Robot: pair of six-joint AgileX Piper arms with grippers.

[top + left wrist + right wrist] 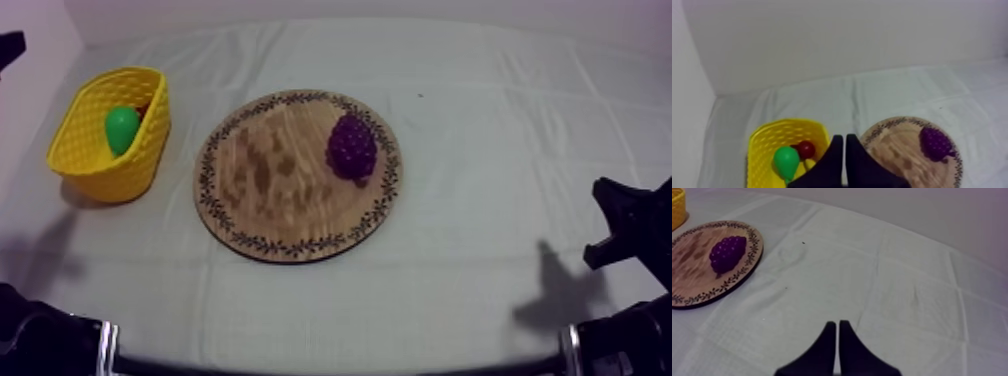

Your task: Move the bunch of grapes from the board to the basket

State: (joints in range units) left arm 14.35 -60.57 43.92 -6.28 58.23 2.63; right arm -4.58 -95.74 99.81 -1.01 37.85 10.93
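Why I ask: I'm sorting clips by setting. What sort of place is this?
Probably a robot test bench: a cloth-covered table against bare walls, a toy bunch of grapes on a wooden board, a pear in a yellow basket, and the left gripper and right gripper, both shut.

The basket (72, 138) stands at the left side of the table (500, 150). The wooden board (262, 195) lies just to its right, near the middle, close to it but apart. The bunch of grapes (352, 148) rests on the board's right part, inside the rim. In the basket lies a pear (122, 128), with the small red fruit (806, 149) beside it, seemingly touching.
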